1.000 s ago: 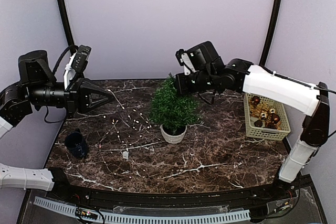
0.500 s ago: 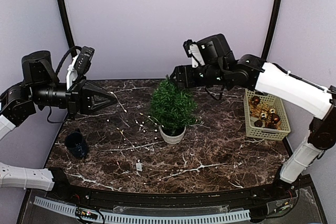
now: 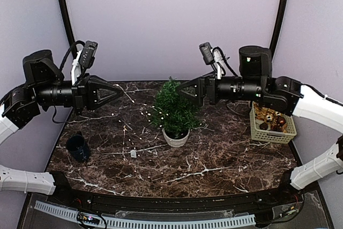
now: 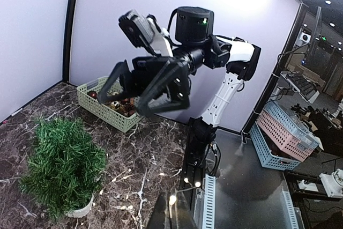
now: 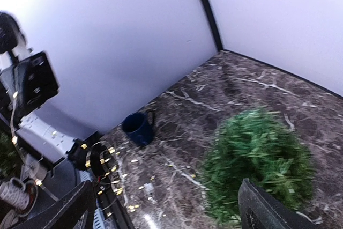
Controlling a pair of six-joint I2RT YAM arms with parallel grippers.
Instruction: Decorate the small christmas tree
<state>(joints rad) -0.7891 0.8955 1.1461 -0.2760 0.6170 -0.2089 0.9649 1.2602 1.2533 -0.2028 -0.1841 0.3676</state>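
**Right gripper open at the treetop**

I'm watching the small christmas tree point(image 3: 174, 112) standing mid-table in its white pot point(image 3: 177, 138), between my 2 arms. The right gripper point(image 3: 184, 90) is hovering wide open beside its top. The left gripper point(image 3: 121, 91) is pinching the light string point(image 3: 146, 114).

Right gripper point(image 5: 161, 210) with jaws spread wide, dark fingers point(image 5: 61, 210) at both lower corners of the view. Just beyond, blurred, the small christmas tree point(image 5: 257, 156) on the dark marbled surface point(image 5: 241, 87); farther left a dark blue mug point(image 5: 136, 127), well apart from the tree. Near the mug, a string of lights point(image 5: 102, 159) with small yellow bulbs, looped and scattered over the surface, a small white block point(image 5: 149, 189) among them; behind, pale walls and a black corner post point(image 5: 206, 12).
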